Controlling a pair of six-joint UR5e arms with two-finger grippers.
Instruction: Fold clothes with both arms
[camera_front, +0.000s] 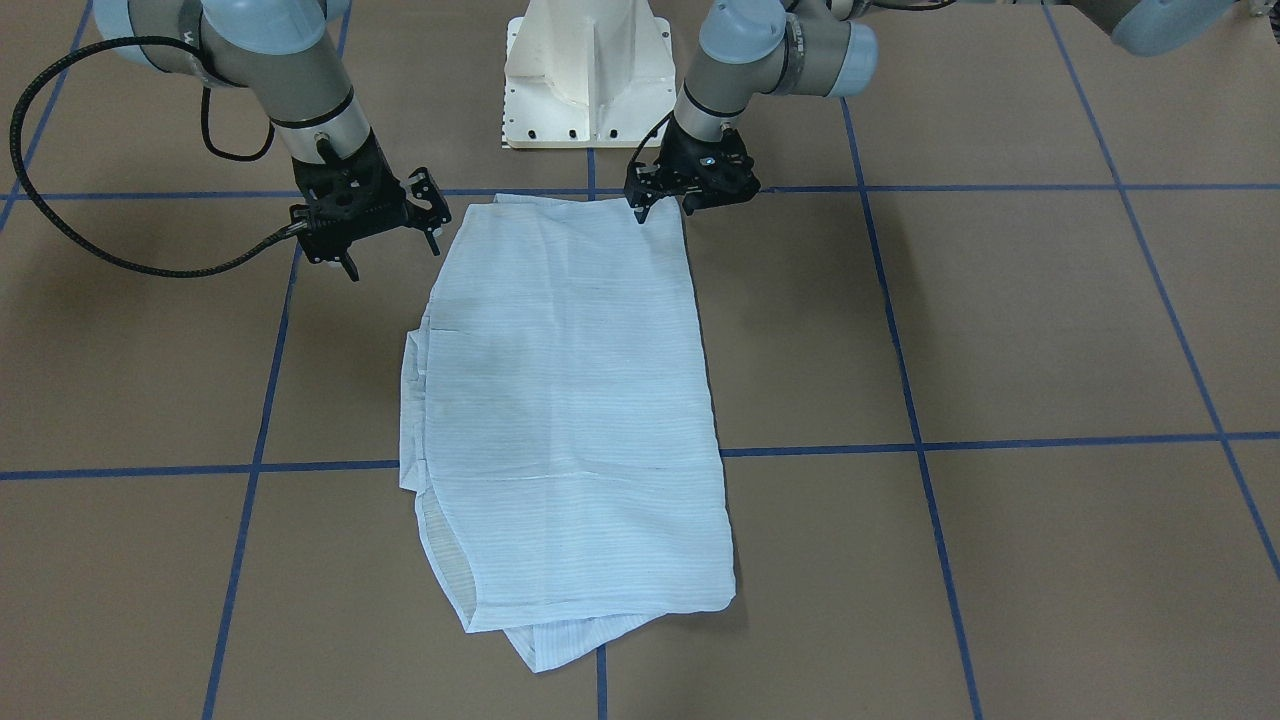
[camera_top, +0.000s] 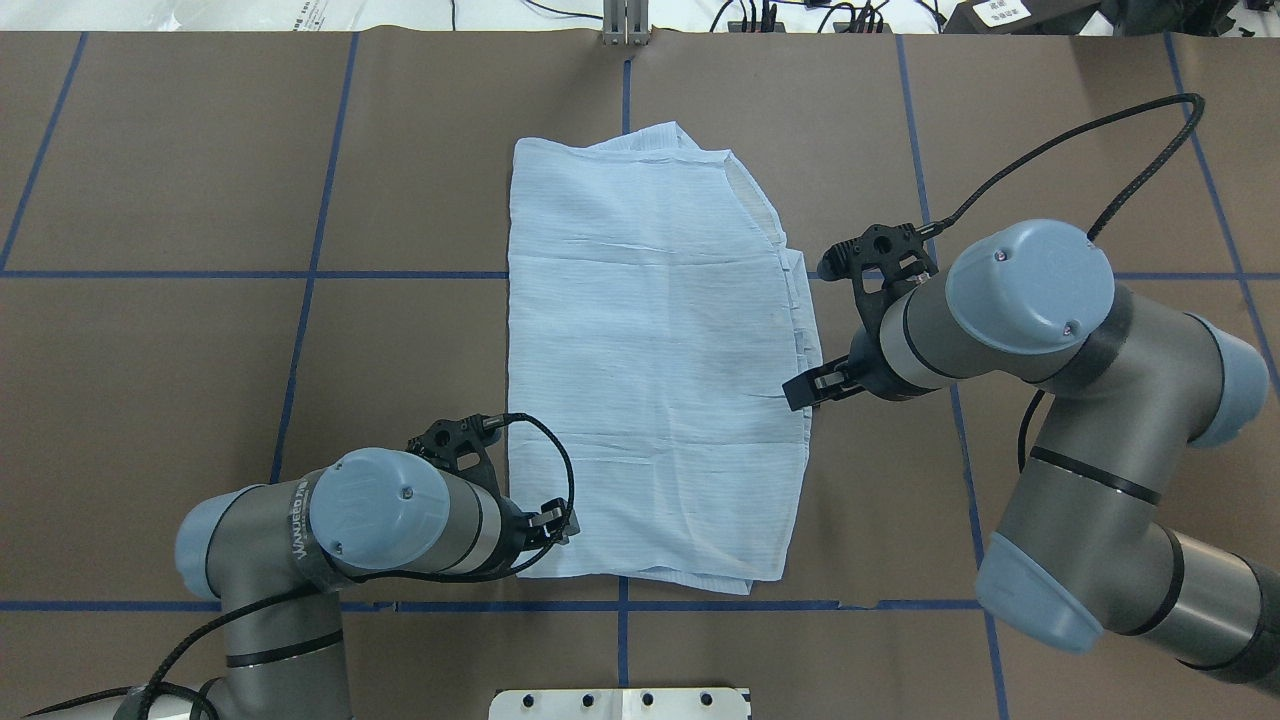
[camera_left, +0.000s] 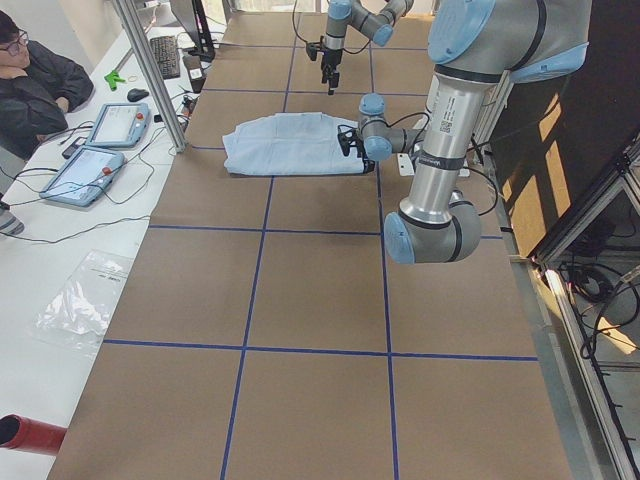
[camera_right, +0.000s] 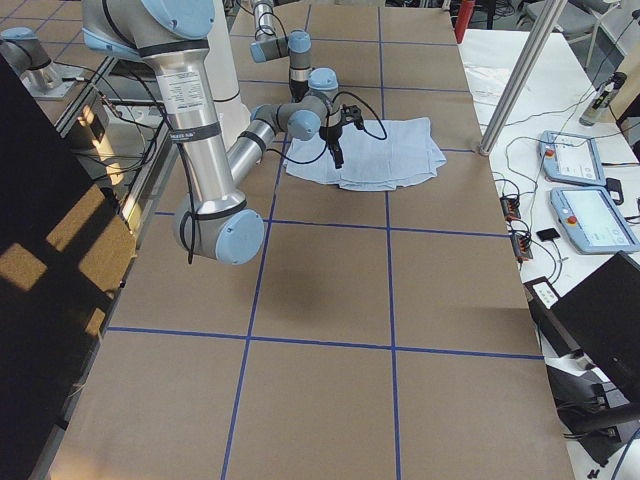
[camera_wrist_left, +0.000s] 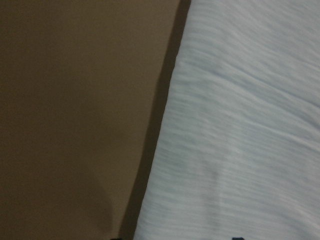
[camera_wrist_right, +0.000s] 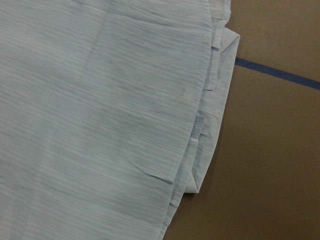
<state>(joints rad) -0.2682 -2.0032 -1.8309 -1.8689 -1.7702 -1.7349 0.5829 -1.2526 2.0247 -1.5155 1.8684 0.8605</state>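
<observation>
Seen from across the table (camera_front: 1000, 320), the light blue striped shirt (camera_front: 570, 400) lies flat, folded into a long panel, one short end just in front of the white pedestal base (camera_front: 585, 80). The left gripper (camera_front: 662, 208) sits low at that end's corner. Its jaws are closing but do not yet pinch the cloth. The right gripper (camera_front: 392, 258) hangs clear of the opposite long edge, fingers spread, holding nothing. From overhead, the left gripper is at the shirt's near left corner, largely hidden under its wrist; the right is just off the right-hand edge. Both side views show the shirt far down the table, too small for detail. The left wrist camera gives only a blurred shirt edge on brown table; the right shows layered hems beside a blue tape line (camera_wrist_right: 280, 75).
</observation>
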